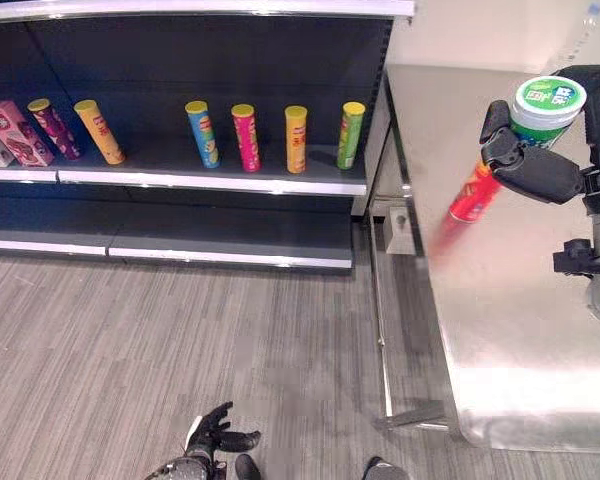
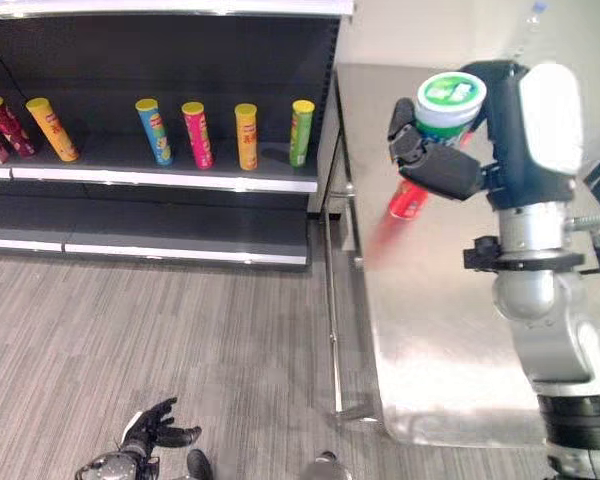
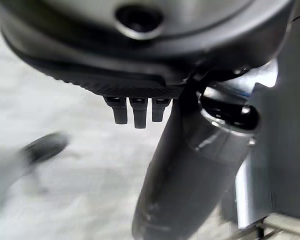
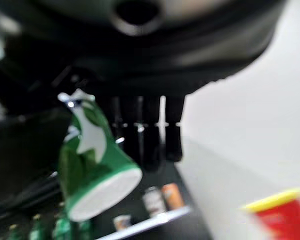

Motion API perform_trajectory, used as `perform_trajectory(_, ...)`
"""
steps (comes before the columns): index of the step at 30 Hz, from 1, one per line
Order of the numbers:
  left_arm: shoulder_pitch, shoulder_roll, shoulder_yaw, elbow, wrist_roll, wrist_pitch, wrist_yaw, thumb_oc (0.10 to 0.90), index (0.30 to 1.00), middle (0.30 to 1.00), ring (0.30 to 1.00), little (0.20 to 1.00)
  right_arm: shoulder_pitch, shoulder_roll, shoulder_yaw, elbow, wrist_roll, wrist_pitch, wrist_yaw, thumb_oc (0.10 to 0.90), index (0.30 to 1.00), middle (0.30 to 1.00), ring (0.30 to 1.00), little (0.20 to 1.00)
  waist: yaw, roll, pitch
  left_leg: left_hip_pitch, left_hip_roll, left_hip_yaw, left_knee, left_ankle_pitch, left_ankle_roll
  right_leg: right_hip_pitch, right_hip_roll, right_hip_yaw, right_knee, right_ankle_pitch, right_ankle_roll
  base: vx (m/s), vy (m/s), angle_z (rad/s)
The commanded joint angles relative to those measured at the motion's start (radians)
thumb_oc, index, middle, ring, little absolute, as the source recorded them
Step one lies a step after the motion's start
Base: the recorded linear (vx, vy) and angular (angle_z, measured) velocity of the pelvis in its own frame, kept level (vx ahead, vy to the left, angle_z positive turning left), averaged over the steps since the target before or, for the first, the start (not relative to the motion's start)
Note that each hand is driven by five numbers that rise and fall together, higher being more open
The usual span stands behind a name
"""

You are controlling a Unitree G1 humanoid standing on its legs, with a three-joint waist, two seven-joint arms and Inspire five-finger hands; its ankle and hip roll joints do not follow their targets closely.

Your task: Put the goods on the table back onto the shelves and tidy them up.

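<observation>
Right robot hand (image 2: 435,165) lifts one green cup (image 2: 448,103) above the desk (image 2: 440,330).
Its fingers curl round the cup; one red can (image 2: 408,200) stands on the desk beneath. The shelf (image 1: 210,172) carries six cans and one pink box (image 1: 12,130). Left robot hand (image 1: 215,438) hangs low, fingers relaxed.

Green cup (image 1: 546,108) with white lid, upright, raised above the table (image 1: 520,330), gripped by the right hand (image 1: 533,165); red can (image 1: 472,194) stands on the table just below the cup.
</observation>
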Motion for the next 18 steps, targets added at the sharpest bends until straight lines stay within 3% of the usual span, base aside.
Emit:
perform_trajectory(1,-0.030,0.027,0.008,-0.047,-0.018,-0.061,0.020,0.800,0.900,0.900,0.900,0.900,-0.201,-0.117,-0.074,-0.032,0.054,-0.036,-0.045,0.400,0.300,0.300,0.300,0.300,0.014,-0.018,0.013,-0.008,0.083,-0.029,0.003,-0.063,-0.079,0.142,0.105,-0.061,-0.243,-0.048,0.050,0.22,0.055,-0.30)
perform_trajectory(3,-0.029,0.022,0.008,-0.044,-0.017,-0.060,0.014,0.800,0.900,0.900,0.900,0.900,-0.211,-0.145,-0.069,-0.022,0.066,-0.039,-0.042,0.400,0.300,0.300,0.300,0.300,0.000,-0.018,0.016,0.002,0.079,-0.037,0.003,-0.076,-0.083,0.123,0.142,-0.074,-0.326,-0.030,0.050,0.13,0.003,-0.04)
perform_trajectory(6,-0.026,0.007,0.015,-0.027,0.007,-0.056,-0.002,0.800,0.900,0.900,0.900,0.900,-0.184,-0.198,-0.091,-0.004,0.082,-0.033,-0.032,0.400,0.300,0.300,0.300,0.300,-0.033,-0.033,0.029,0.025,0.049,-0.050,0.003,-0.090,-0.077,0.065,0.233,-0.016,-0.477,0.027,0.057,0.14,-0.008,0.26)
perform_trajectory(9,-0.020,-0.016,0.011,-0.022,0.019,-0.059,-0.008,0.800,0.900,0.900,0.900,0.900,-0.146,-0.245,-0.118,0.008,0.089,-0.036,-0.023,0.400,0.300,0.300,0.300,0.300,-0.039,-0.047,0.038,0.041,0.021,-0.097,0.003,-0.109,-0.068,0.061,0.282,0.043,-0.488,0.039,0.046,0.19,-0.012,1.02)
perform_trajectory(15,-0.038,-0.032,-0.001,-0.012,0.012,-0.060,-0.006,0.800,0.900,0.900,0.900,0.900,-0.131,-0.294,-0.142,0.038,0.117,-0.046,-0.021,0.400,0.300,0.300,0.300,0.300,-0.032,-0.049,0.037,0.035,0.006,-0.142,0.010,-0.115,-0.083,0.112,0.298,-0.007,-0.542,0.050,0.027,0.10,-0.125,0.42)
perform_trajectory(18,-0.035,-0.035,-0.006,-0.016,0.006,-0.058,-0.011,0.800,0.900,0.900,0.900,0.900,-0.156,-0.316,-0.128,0.046,0.131,-0.049,-0.016,0.400,0.300,0.300,0.300,0.300,-0.025,-0.057,0.041,0.000,0.026,-0.146,0.174,-0.183,-0.113,0.166,0.291,-0.040,-0.553,0.029,0.010,0.16,-0.190,0.45)
